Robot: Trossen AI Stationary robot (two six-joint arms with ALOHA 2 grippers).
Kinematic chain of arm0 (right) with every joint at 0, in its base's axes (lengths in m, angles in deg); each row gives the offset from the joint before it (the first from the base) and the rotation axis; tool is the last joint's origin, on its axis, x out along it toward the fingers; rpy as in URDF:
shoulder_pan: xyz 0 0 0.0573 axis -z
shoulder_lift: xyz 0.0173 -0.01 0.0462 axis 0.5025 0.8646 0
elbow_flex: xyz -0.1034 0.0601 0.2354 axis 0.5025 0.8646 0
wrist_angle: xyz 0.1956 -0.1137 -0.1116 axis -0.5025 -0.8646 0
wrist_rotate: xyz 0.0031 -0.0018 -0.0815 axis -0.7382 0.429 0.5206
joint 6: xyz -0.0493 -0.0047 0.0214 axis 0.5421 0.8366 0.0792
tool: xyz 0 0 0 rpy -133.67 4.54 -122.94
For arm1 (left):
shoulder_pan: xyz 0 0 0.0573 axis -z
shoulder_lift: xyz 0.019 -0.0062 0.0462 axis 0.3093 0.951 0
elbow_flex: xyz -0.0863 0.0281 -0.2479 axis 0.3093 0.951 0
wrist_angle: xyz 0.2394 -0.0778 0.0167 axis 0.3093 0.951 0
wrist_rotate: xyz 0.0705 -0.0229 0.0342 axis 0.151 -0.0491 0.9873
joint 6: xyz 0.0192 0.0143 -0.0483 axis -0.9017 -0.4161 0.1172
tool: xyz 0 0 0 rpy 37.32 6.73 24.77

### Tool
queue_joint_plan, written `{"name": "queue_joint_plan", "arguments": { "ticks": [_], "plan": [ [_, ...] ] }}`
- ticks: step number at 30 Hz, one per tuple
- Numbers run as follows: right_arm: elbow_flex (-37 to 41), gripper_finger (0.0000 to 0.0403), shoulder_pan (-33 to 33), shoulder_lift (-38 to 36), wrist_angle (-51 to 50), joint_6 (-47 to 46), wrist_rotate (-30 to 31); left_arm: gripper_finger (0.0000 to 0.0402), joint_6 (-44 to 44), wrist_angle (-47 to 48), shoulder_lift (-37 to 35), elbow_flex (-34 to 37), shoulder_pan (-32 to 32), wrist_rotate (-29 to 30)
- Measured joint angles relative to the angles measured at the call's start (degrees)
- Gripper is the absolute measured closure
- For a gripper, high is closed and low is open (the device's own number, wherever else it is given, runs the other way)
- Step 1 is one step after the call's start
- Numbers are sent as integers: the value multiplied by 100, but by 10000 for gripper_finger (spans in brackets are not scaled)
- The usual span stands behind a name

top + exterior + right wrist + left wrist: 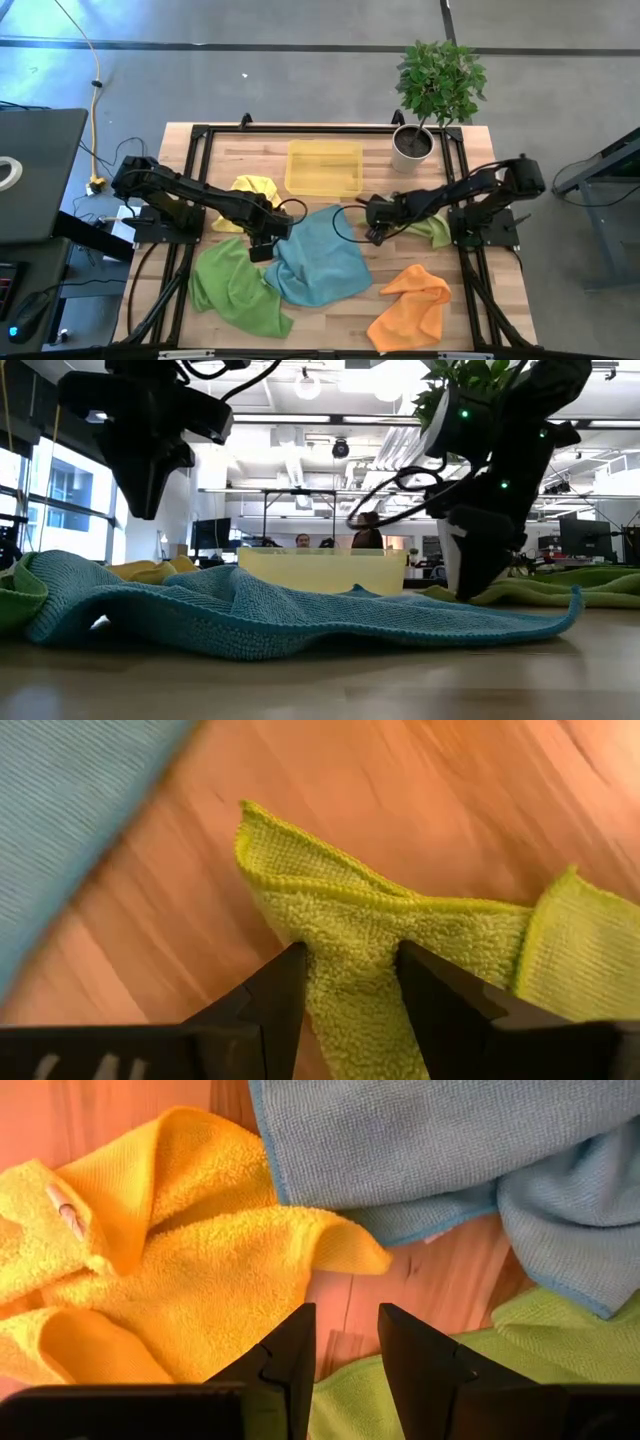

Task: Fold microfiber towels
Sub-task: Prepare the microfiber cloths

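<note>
Green towel (pixel 400 935) bunched between right gripper (pixel 350 982) fingers, jaws part-open, straddling, not clamped; trails right. Left gripper (pixel 262 243) part-open, empty, beside blue towel (pixel 318 255).

From low down, the yellow tray (pixel 320 572) sat half hidden behind the blue towel (pixel 300 622), and the people beyond it were too small to make out. The right hand (pixel 377 232) covered part of the small green towel (pixel 432 231), and the left arm hid an edge of the yellow towel (pixel 252 187).
</note>
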Motion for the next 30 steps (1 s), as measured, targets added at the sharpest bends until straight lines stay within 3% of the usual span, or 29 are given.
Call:
{"name": "queue_joint_plan", "arguments": {
  "ticks": [15, 20, 25, 30],
  "plan": [
    [-12, 247, 534, -793, -3329, -1389, 58, 300, 469, 343, 2, 0, 2, -338],
    [-711, 247, 505, -1161, -4230, -1437, 640, 300, 935, 397, 2, 0, 89, -415],
    [-1665, 247, 319, -1355, -4091, -1611, 370, 300, 1575, 415, 2, 0, 330, -1003],
    [-2036, 247, -394, -1366, -2980, -1558, -49, 300, 2219, 415, 4, 0, 890, -1108]
  ]
}}
